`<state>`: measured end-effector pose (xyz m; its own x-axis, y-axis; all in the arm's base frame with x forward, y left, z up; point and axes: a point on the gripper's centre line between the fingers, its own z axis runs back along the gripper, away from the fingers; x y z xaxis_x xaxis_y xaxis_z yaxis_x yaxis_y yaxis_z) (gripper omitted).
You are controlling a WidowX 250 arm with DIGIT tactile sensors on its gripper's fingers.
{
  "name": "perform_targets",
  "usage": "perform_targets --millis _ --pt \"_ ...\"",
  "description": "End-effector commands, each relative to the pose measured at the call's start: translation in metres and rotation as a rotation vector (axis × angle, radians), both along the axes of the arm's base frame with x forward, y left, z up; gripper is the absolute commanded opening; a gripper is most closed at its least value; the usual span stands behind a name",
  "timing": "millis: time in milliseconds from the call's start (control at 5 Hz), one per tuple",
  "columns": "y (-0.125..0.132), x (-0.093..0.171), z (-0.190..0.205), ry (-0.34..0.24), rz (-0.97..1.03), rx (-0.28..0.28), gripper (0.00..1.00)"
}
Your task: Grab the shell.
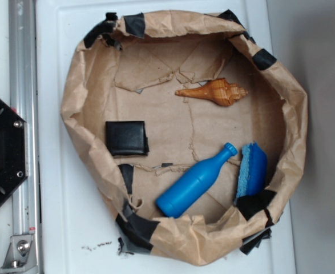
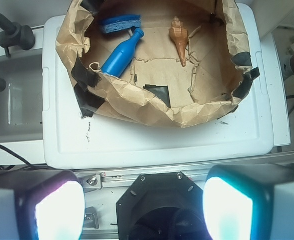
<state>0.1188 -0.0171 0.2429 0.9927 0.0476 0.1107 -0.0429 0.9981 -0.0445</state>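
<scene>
The shell (image 1: pixel 216 92) is an orange-brown ridged conch lying on the paper floor at the back of a brown paper basin (image 1: pixel 76 103), its pointed tip toward the left. In the wrist view the shell (image 2: pixel 179 37) lies far ahead with its tip pointing toward me. My gripper (image 2: pixel 143 207) is open, its two pale pads wide apart at the bottom of the wrist view, above the black robot base and well short of the basin. Nothing is between the pads. The gripper does not show in the exterior view.
Inside the basin lie a blue bottle (image 1: pixel 197 181), a blue sponge (image 1: pixel 251 170) against the right wall and a black square pad (image 1: pixel 126 137). The basin sits on a white lid (image 2: pixel 152 140). A metal rail (image 1: pixel 23 114) and black base (image 1: pixel 1 151) stand left.
</scene>
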Motion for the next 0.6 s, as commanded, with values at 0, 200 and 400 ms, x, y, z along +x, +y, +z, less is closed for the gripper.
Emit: perform_targets --millis 0,200,400 --pt "0.000 0.000 0.000 0.000 0.000 0.000 1.00" --pt "0.010 0.035 -0.020 -0.053 -0.091 0.041 1.00" --pt "0.023 0.069 -0.047 -0.032 -0.133 0.082 1.00"
